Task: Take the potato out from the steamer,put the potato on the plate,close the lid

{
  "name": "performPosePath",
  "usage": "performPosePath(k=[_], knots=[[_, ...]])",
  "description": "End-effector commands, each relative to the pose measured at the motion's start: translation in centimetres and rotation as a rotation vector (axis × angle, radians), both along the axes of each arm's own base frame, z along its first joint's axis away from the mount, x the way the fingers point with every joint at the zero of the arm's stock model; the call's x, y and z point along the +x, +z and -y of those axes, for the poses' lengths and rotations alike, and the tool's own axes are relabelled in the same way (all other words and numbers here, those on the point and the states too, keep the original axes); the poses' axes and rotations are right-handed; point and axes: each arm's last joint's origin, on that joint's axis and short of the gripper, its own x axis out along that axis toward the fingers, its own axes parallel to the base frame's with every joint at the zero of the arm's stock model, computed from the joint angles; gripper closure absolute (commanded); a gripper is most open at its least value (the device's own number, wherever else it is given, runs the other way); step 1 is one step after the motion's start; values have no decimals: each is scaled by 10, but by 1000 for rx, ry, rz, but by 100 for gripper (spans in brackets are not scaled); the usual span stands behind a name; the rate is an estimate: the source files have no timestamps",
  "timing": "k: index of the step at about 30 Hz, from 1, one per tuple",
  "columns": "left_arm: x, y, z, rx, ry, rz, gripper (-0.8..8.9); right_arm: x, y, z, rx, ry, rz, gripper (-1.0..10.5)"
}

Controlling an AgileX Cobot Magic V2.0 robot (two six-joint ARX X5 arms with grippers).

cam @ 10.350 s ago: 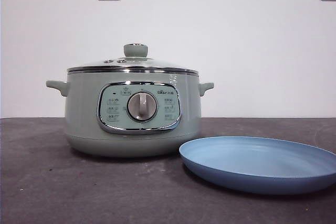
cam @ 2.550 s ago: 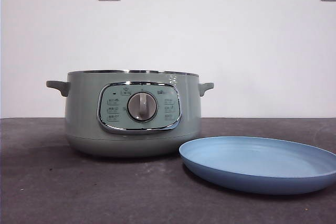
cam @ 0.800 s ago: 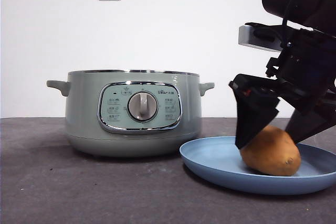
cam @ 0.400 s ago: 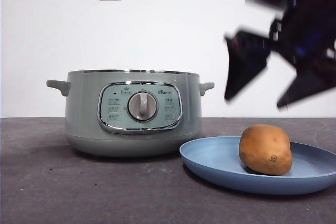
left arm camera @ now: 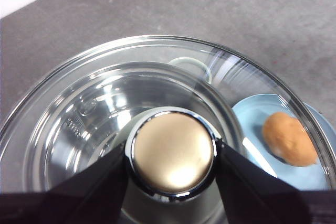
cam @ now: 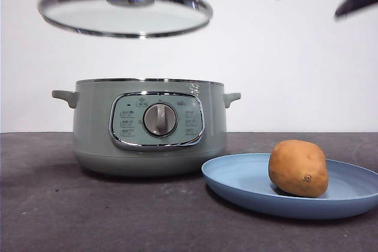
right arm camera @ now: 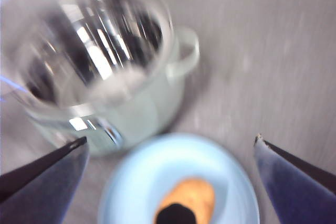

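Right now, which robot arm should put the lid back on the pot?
The left arm, I think. Its end effector already grips the lid by its knob, in the air above the steamer. The right end effector is open and empty, above the potato.

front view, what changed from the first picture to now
The lid left the steamer and now hangs above it, its knob clamped by the left gripper. The potato came out and lies on the plate; the right gripper let it go and rose away, open. The steamer and plate stayed put.
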Motion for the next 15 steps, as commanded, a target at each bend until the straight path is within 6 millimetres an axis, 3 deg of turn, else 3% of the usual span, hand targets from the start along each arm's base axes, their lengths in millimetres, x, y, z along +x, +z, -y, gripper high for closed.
performPosePath(k=[1,10,15], knots=[[11,0,5,-21,-19,58,822,-12,17,7,36,-15,57,406],[43,-29,18,-10,-9,49,822,-48,65,29,115,-26,203,406],[51,-36,21,5,6,55,823,-54,72,32,130,-25,229,406]])
